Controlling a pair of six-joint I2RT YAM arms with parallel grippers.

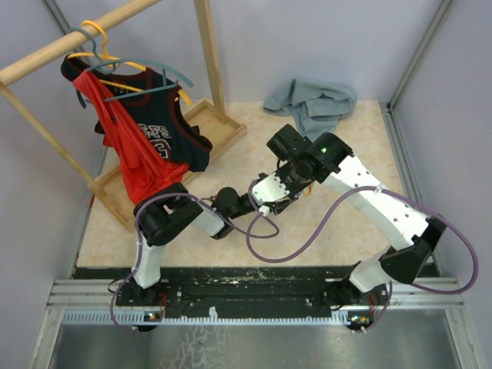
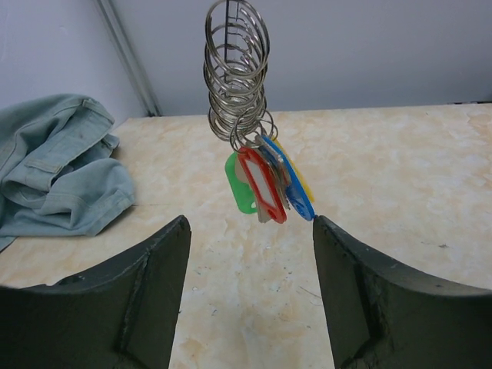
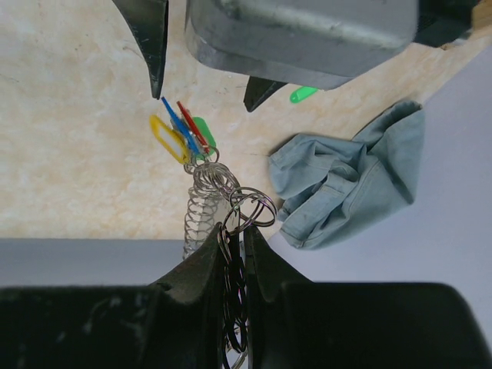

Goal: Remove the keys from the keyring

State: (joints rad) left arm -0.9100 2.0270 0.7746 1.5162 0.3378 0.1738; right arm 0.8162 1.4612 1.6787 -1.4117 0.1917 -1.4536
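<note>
Spread wide, the left gripper [image 2: 250, 231] hovers just under the keys [image 2: 265, 188], every tag I can see but one green one still hanging on the keyring [image 2: 234, 77] pinched aloft by the right gripper [image 3: 233, 242], so most of the job looks left.

Top cam: high at near edge, looks down on whole surface [image 1: 100, 242]. L wrist: low, level, close on keyring [image 2: 237, 77]. R wrist: above it, looking down. All share cloth [image 1: 311, 104].
</note>
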